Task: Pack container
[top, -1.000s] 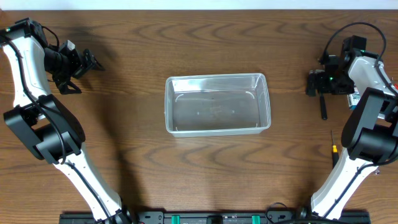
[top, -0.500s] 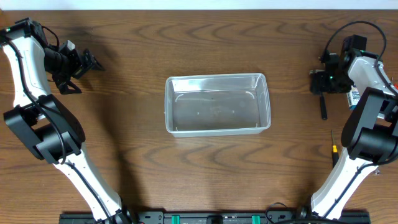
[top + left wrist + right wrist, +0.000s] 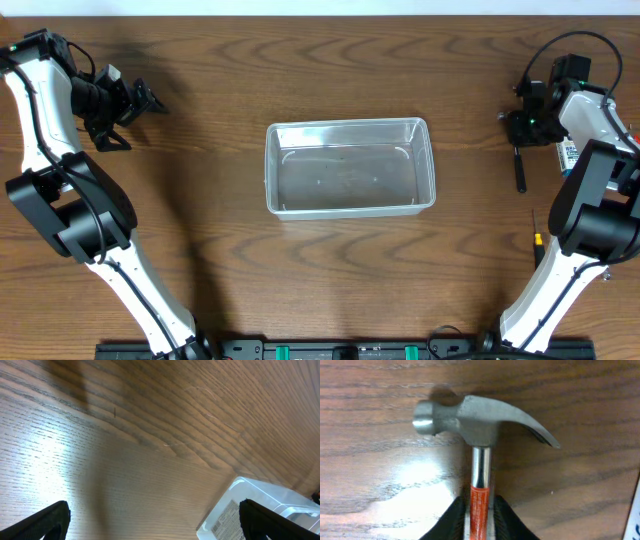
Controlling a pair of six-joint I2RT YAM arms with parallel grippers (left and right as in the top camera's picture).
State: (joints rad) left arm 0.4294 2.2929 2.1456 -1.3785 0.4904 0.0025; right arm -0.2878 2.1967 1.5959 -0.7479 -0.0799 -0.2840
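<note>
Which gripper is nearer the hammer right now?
Right. The right gripper straddles the hammer handle; the left gripper hangs open far across the table, beyond the container.

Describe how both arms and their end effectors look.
The two match: the left arm and right arm have white rounded links joined by bulky black joints. Thin black cables loop over the right wrist, and that wrist shows small green lights. The left end effector and right end effector are black, each with two dark fingers.
</note>
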